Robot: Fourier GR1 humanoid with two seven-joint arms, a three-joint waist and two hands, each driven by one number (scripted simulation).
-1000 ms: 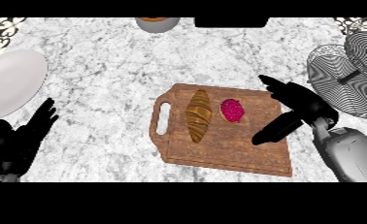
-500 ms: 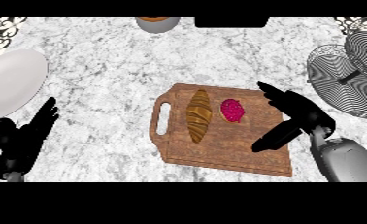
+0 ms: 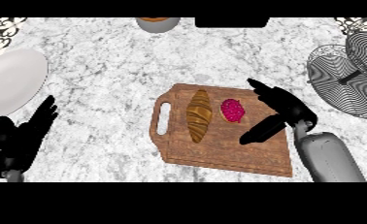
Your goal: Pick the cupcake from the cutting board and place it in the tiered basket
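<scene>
Marble counter carries a cutting board; the pink cupcake sits near its far edge, right hand spread just beside it, touching nothing; left hand rests open at the counter's near-left corner.

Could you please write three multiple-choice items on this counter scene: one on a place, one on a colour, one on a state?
1. Where does the cupcake lie?
A. on the cutting board, right of the croissant
B. in the tiered basket
C. on the white plate

2. What colour is the cupcake?
A. green
B. pink-red
C. blue

3. How is the right hand?
A. curled round the cupcake
B. out of view
C. open beside the cupcake, apart from it

Answers: 1 A, it lies on the wood beside the croissant; 2 B, its top shows pink-red; 3 C, board shows between hand and cupcake.
</scene>
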